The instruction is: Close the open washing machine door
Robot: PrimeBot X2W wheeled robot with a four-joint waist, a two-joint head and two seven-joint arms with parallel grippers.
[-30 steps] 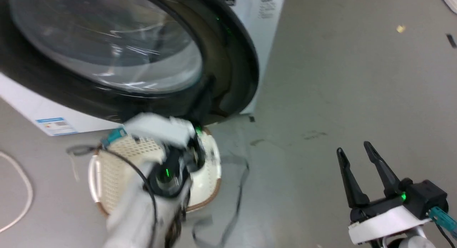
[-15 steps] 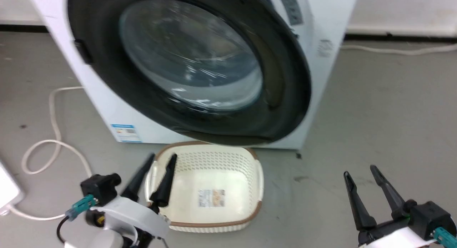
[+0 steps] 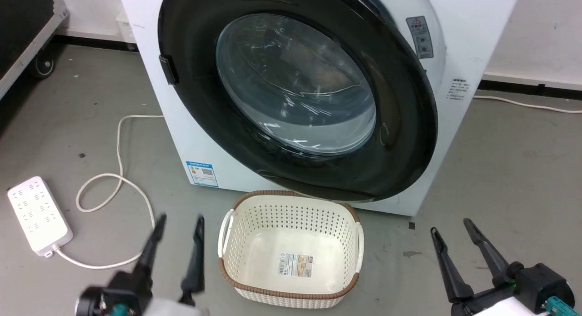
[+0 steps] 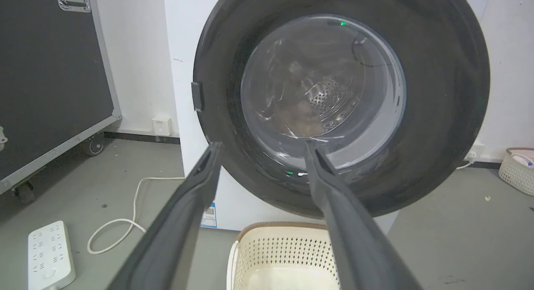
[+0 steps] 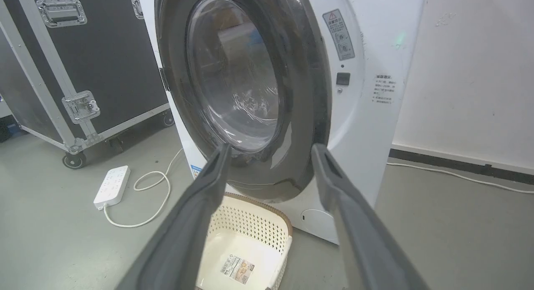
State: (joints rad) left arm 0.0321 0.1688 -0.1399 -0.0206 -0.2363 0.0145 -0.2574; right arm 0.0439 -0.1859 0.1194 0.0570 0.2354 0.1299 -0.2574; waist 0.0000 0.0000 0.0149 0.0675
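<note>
The white washing machine (image 3: 459, 47) stands straight ahead. Its round door (image 3: 409, 125), with a glossy black rim and a bulging glass centre, stands ajar, its right edge off the machine's front. My left gripper (image 3: 179, 223) is open, low at the left and well short of the door. From the left wrist the fingers (image 4: 263, 145) frame the door (image 4: 438, 94), with the steel drum visible through the glass. My right gripper (image 3: 451, 228) is open at the lower right, clear of the machine, and points at the door's free side.
A cream perforated basket (image 3: 291, 211) sits on the floor just below the door, between my grippers. A white power strip (image 3: 38, 216) and its looped cable (image 3: 118, 170) lie at the left. A black wheeled flight case (image 5: 104, 52) stands left of the machine.
The head camera has lifted and swung, so more of the machine front now shows. My left gripper has drawn back from the door's lower rim to the lower left.
</note>
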